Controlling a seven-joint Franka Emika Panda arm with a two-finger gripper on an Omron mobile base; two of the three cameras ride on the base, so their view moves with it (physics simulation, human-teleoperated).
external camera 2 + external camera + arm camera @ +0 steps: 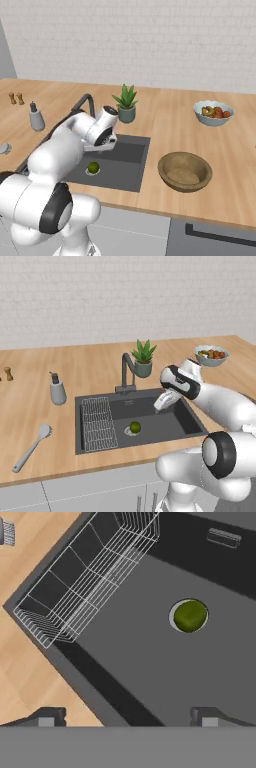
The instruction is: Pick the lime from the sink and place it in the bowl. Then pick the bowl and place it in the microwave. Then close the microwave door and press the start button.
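Observation:
The lime [135, 427] [93, 167] [190, 615] rests on the round drain in the dark grey sink [165, 428] [125, 170] [150, 672]. My gripper [161, 405] [101, 147] [128, 719] hangs open above the basin, right of the lime, with nothing between its fingertips [47, 717]. The lime lies below it, apart from the fingers. On the counter right of the sink sits the brown wooden bowl [185, 171], holding nothing. A wire rack [98, 423] [90, 577] fills the sink's left part. The microwave and its door are out of view.
The faucet [127, 373] and a potted plant [143, 358] [126, 105] stand behind the sink. A pale grey bowl of food [211, 355] [213, 112] sits at the back right. A soap dispenser [57, 388] [36, 117] and a dish brush [32, 446] lie to the left.

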